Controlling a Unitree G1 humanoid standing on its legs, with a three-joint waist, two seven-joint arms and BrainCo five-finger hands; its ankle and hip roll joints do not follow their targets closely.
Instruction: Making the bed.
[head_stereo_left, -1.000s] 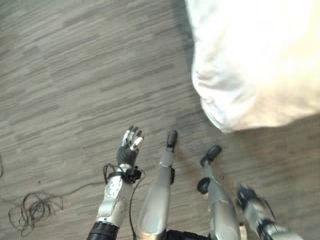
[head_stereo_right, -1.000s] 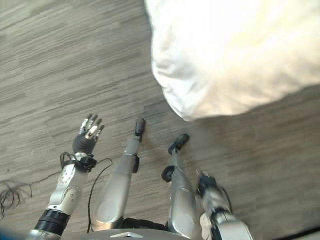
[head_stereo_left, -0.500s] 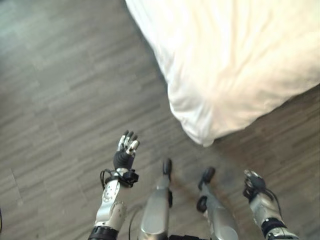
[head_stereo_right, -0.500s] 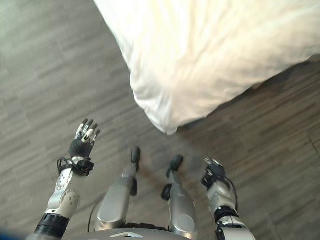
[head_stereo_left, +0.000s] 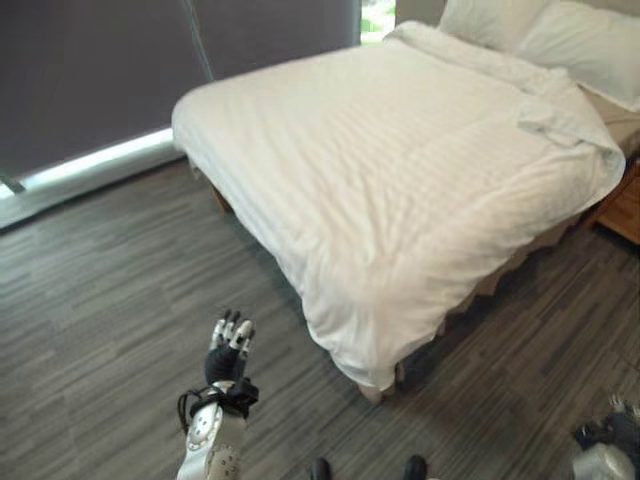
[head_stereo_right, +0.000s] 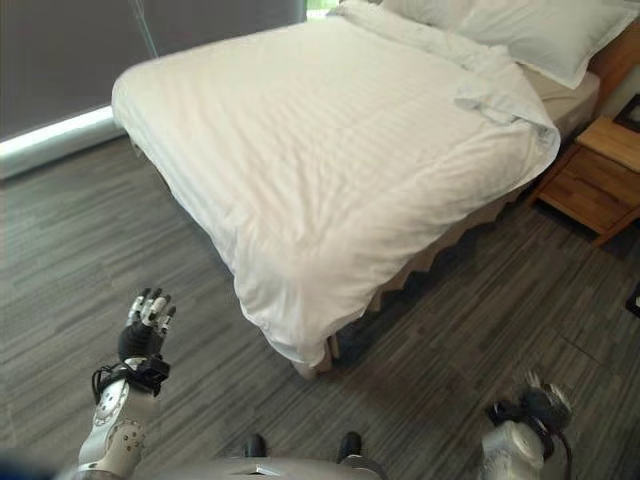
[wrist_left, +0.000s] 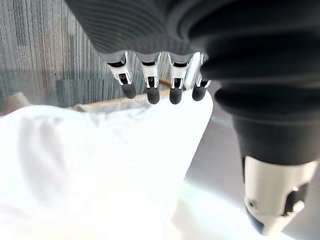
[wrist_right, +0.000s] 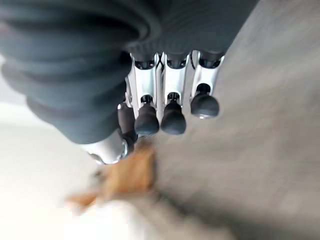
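A wide bed with a white duvet (head_stereo_left: 400, 170) runs from the centre to the upper right. Two white pillows (head_stereo_left: 560, 35) lie at its head. Just below them, a bunched fold of the duvet (head_stereo_left: 560, 115) lies by the bed's right edge. The duvet's near corner (head_stereo_left: 365, 355) hangs almost to the floor. My left hand (head_stereo_left: 228, 350) is raised over the floor left of that corner, open and holding nothing; its straight fingers (wrist_left: 160, 75) point towards the duvet (wrist_left: 100, 165). My right hand (head_stereo_right: 540, 405) is raised at the lower right, fingers (wrist_right: 172, 100) relaxed and holding nothing.
A wooden nightstand (head_stereo_right: 590, 175) stands to the right of the bed's head. A dark curtain (head_stereo_left: 100, 70) with a bright strip (head_stereo_left: 90, 165) at its foot closes the far left. Grey plank floor (head_stereo_left: 110, 290) lies between me and the bed.
The camera has swung up from the floor by the duvet's corner to take in the whole bed. My left hand stays raised and open; my right hand has risen at the right.
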